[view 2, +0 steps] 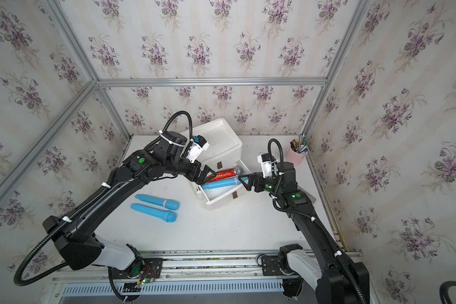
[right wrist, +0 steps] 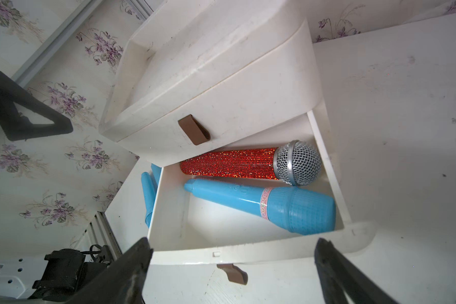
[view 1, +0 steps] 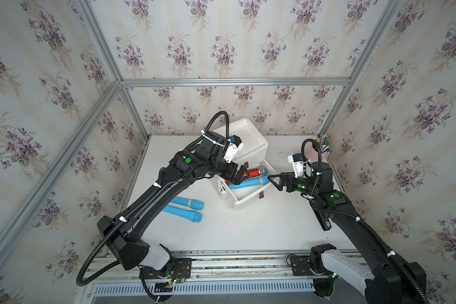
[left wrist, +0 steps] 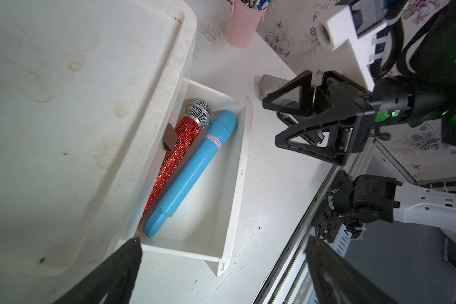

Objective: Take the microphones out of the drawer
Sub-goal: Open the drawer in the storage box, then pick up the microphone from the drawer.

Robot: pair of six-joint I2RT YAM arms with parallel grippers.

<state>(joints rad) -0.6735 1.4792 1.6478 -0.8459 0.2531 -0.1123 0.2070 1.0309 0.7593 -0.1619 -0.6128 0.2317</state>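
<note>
Both my claws are spread wide and hold nothing. My left claw (view 1: 238, 177) hangs over the tail end of the open lower drawer (right wrist: 248, 256) of the white plastic two-drawer unit (view 1: 248, 142). I judge that it is placed there to come down on a slim handle rather than a fat head. My right claw (view 1: 273, 182) sits just outside the drawer's front wall, at the head end and near the brown tab handle (right wrist: 233, 272), where it leaves the drawer's mouth free for my other arm. Inside, a red sequinned microphone with a silver mesh head (right wrist: 232, 164) and a sky-blue plastic toy microphone (right wrist: 248, 200) lie side by side, heads toward my right claw. The red one is partly tucked under the unit's upper body, so the blue one looks the easier to take. Two more blue toy microphones (view 1: 187, 204) lie out on the white table (view 1: 248, 231), well apart from the drawer. I expect the round, smooth bodies to roll if pinched off-centre.
</note>
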